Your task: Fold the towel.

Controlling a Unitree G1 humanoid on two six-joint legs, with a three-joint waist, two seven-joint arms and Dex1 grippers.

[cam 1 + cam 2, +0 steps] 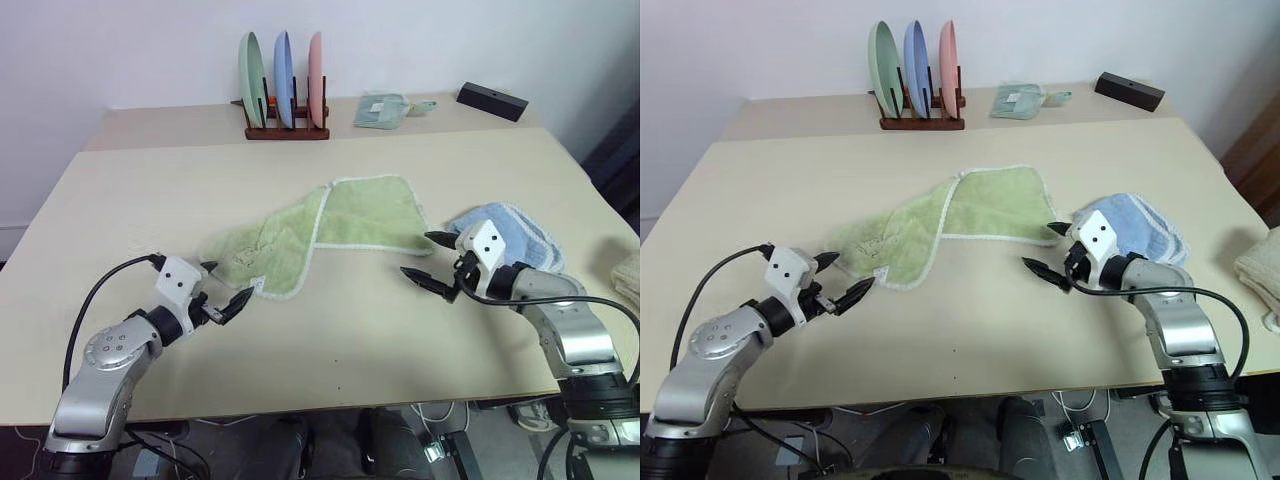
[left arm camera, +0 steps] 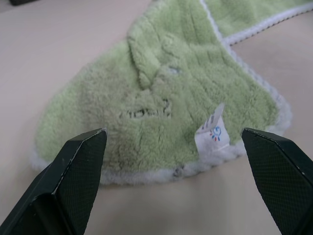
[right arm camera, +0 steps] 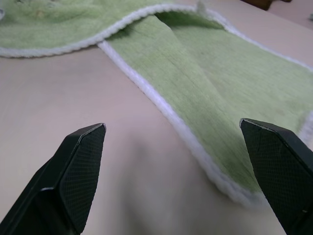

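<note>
Light green fluffy terry towel (image 1: 320, 232) lies crumpled, half-twisted on the beige table (image 1: 330, 340), unfolded; left gripper (image 1: 222, 290) and right gripper (image 1: 432, 262) both released, empty, nearby.

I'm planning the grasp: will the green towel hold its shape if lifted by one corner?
Probably not. The green towel lies twisted and rumpled on the table, so it is likely floppy and will drape. Its fluffy pile suggests little weight and good grip.

My arms are silver metal, black cables looping out, white wrist blocks, each claw (image 1: 224, 287) (image 1: 428, 260) with black pointed fingers.
</note>
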